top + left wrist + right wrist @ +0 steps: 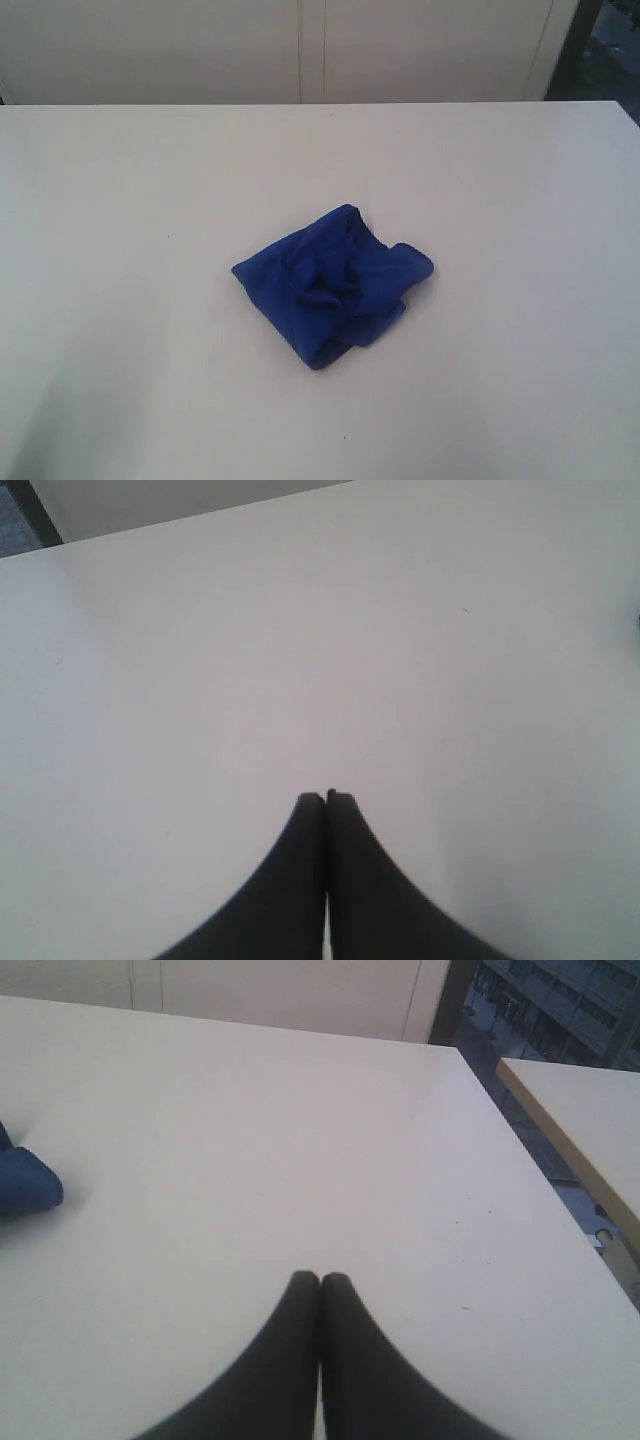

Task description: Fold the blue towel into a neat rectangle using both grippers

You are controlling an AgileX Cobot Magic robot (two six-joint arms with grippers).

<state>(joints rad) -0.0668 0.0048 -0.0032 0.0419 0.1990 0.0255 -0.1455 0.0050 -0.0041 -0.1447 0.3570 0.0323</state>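
Observation:
The blue towel (332, 285) lies crumpled in a bunched heap near the middle of the white table (120, 250), with no arm in the exterior view. A small corner of the blue towel (25, 1182) shows at the edge of the right wrist view. My left gripper (326, 798) is shut, its black fingertips pressed together above bare table, holding nothing. In its own view my right gripper (320, 1278) is likewise shut and empty, well away from the towel.
The table's far edge (320, 103) runs below a pale panelled wall. In the right wrist view the table's side edge (530, 1170) drops off to a dark gap, with a second table (590, 1110) beyond it.

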